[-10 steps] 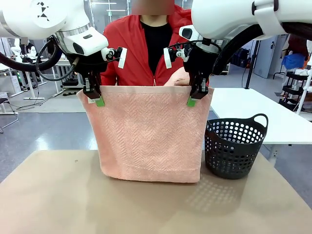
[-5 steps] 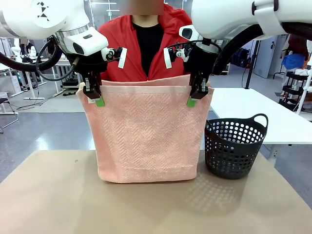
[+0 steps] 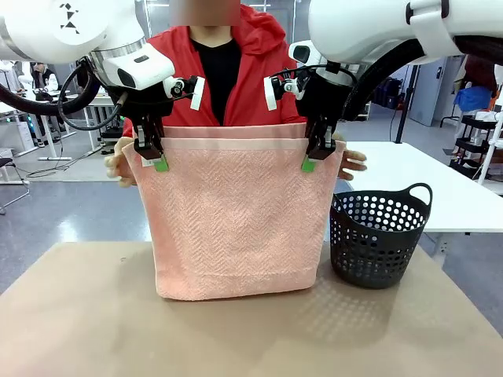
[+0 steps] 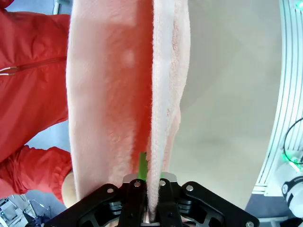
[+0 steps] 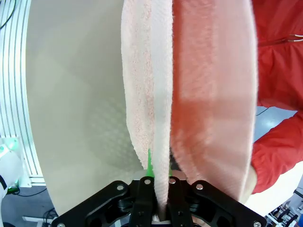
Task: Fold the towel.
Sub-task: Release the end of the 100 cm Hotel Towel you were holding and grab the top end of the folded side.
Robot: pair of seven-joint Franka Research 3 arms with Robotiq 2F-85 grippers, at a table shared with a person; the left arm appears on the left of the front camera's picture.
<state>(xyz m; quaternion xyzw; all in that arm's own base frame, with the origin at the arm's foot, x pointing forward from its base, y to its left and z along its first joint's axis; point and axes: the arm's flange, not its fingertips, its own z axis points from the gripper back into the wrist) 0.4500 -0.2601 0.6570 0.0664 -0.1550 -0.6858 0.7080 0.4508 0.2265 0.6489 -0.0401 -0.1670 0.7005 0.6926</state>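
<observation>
Two layers of the salmon-pink towel (image 3: 236,220) hang face to face below the arms. The near layer is pinched at its upper corners, the left arm's jaws clamped tight on one and the right arm's jaws clamped tight on the other. Its top hem runs level between them, and the cloth drops straight down to the worktop (image 3: 78,330); whether its lower edge touches I cannot tell. The far layer stands on the person's side, its edge slightly higher than the gripped hem. In the wrist views it lies outside the jaws. One of the person's hands (image 3: 118,166) is just beside the left corner, the other hand (image 3: 351,163) just beside the right, so they seem better placed than either arm to handle that loose layer. A black laundry basket (image 3: 377,239) stands near the towel on the robot's right.
</observation>
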